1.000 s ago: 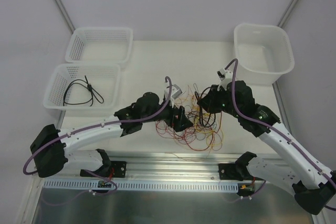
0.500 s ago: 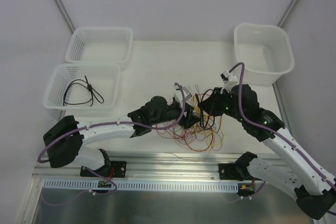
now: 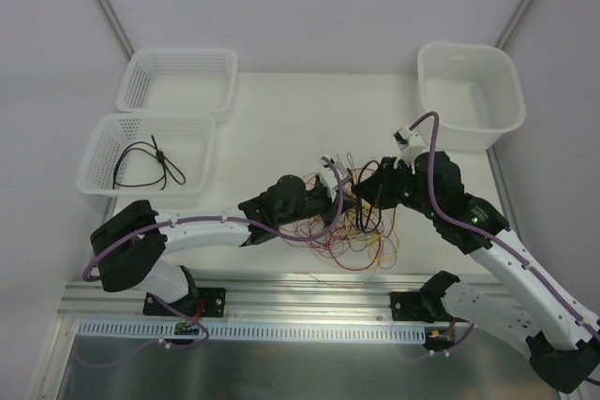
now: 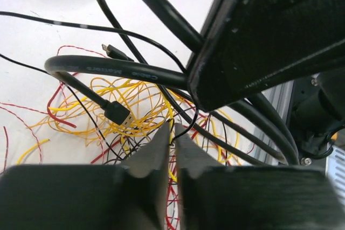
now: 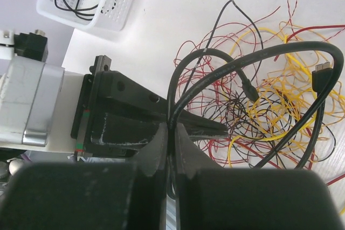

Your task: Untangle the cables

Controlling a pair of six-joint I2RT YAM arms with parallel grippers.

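The cables (image 3: 354,229) lie in a tangle of red, yellow and black wires on the table between my arms. My right gripper (image 5: 172,129) is shut on one thicker black cable (image 5: 253,57) that loops up and over the tangle. My left gripper (image 4: 173,129) is shut on a thin black cable (image 4: 186,127), with a yellow strand at its tips, right below the right gripper's body (image 4: 269,36). In the top view the left gripper (image 3: 347,201) and the right gripper (image 3: 360,196) nearly touch above the pile. A black plug (image 4: 116,112) hangs over the yellow wires.
Two white mesh baskets stand at the left: the far one (image 3: 178,55), and the near one (image 3: 101,138) holding a bundled black cable (image 3: 150,164). A white tub (image 3: 511,81) sits at the back right. A metal rail (image 3: 300,292) runs along the near edge.
My left arm has reached right, over the tangle, and its gripper has gone from open to shut on thin strands beside the right gripper. The right gripper has kept its hold.
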